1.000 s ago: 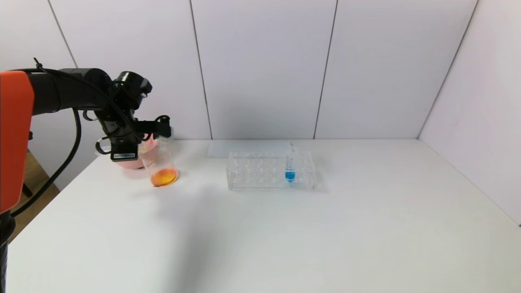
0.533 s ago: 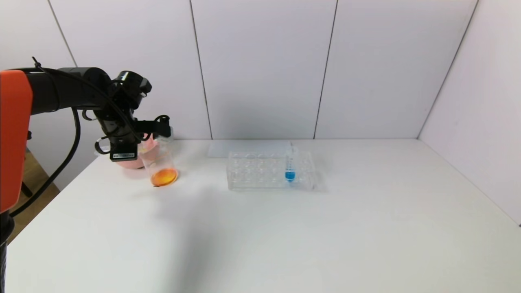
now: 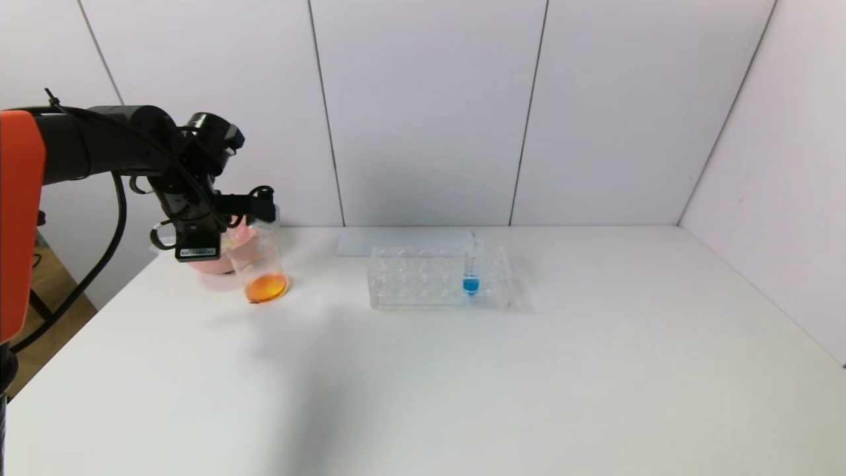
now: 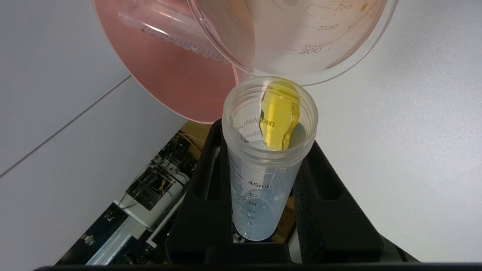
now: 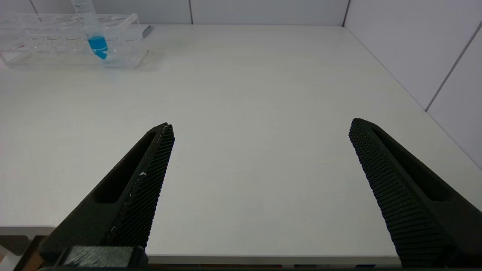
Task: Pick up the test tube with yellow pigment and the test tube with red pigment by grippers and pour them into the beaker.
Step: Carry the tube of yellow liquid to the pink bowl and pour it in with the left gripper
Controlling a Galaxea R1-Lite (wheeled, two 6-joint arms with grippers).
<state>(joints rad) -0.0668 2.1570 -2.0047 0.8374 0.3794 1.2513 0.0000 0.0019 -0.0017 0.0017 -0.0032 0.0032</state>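
My left gripper is shut on the test tube with yellow pigment, held tipped over. Yellow liquid has run down to the tube's open mouth, which sits right at the rim of the beaker. The beaker stands at the table's far left with orange liquid in its bottom. No tube with red liquid shows. A clear graduated tube lies in the pink bowl. My right gripper hovers open over the table's near right edge, nothing between its fingers.
The pink bowl stands just behind and left of the beaker. A clear tube rack stands mid-table with a blue-tipped tube upright in it. Walls close the back and right.
My left arm has risen slightly. The tube stays at the beaker's rim, and the beaker and rack have not moved.
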